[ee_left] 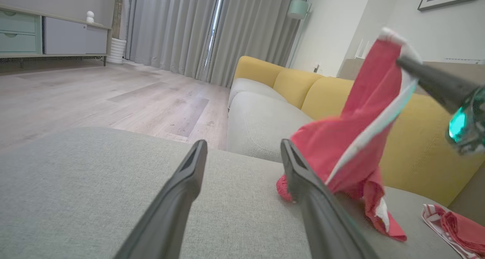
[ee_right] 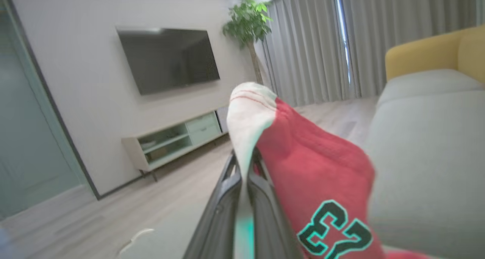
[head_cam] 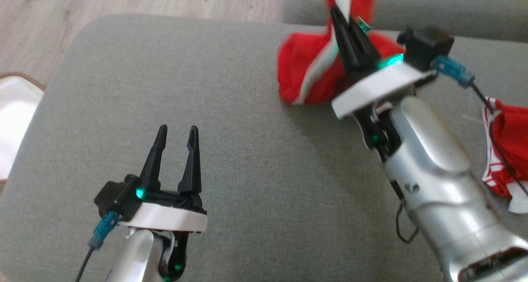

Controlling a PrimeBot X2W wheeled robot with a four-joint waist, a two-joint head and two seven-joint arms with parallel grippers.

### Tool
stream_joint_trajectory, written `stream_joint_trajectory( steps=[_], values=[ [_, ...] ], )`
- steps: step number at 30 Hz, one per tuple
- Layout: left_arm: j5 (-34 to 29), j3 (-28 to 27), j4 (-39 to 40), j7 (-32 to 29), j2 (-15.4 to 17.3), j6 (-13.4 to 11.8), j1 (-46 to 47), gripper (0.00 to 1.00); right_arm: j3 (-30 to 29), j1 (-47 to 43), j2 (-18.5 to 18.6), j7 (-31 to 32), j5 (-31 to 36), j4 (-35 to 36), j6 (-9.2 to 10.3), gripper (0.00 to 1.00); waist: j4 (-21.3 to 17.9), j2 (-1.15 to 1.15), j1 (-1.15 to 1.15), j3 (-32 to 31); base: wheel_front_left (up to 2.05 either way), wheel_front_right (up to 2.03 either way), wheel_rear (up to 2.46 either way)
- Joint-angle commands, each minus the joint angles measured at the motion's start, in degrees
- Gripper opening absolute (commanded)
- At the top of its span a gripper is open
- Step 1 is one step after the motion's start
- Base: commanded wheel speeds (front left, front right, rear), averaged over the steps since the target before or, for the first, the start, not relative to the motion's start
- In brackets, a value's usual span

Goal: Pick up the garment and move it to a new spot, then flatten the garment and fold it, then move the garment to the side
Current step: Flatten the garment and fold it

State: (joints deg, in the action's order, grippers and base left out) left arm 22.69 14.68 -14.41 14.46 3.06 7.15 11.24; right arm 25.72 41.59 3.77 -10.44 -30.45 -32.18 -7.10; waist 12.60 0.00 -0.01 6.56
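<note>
**Seat Surface and Room: Garment Held Up at Far Right**

Pale wood floor (ee_left: 113, 96) runs to grey curtains (ee_left: 212, 31). A yellow-backed sofa (ee_left: 326, 92) adjoins the grey cushion (head_cam: 231, 158), the work surface. The red garment (head_cam: 301, 63) is at the cushion's far right, its top edge pinched by the right gripper (head_cam: 344, 26) and its lower part resting on the fabric. A second red garment (head_cam: 509, 141) lies at the right edge. The left gripper (head_cam: 178, 130) is spread and empty over the near cushion.

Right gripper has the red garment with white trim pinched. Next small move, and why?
Probably lower the right gripper to lay the garment out, then let go. It is shut on the white trim of the red fabric garment, yet the lower folds lie bunched on the grey woven cushion; laying the held end down would likely help spread them. The open left gripper stands apart.
</note>
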Motion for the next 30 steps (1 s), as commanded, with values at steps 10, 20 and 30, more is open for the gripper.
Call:
stream_joint_trajectory(
  steps=[10,20,30],
  values=[
    [0.17,-4.5,2.47,0.53,0.09,0.33,-2.07,1.0,-5.51,7.43,-0.9,-4.42,-3.48,-0.31,-0.39,0.0,0.69,0.0,0.01,-3.03,0.0,0.0,0.0],
    [-0.24,-3.32,2.96,0.53,0.0,0.34,-1.92,1.0,-31.44,-12.93,-0.89,-4.54,11.82,-4.28,-0.39,0.0,-4.04,0.0,0.01,-1.67,0.0,0.0,0.0],
    [-0.26,-2.92,2.59,0.53,0.39,0.34,-1.69,1.0,-36.94,-23.04,-0.89,-2.02,14.36,-3.95,-0.39,1.0,-7.56,0.0,0.01,-1.84,0.0,0.0,0.0]
  ],
)
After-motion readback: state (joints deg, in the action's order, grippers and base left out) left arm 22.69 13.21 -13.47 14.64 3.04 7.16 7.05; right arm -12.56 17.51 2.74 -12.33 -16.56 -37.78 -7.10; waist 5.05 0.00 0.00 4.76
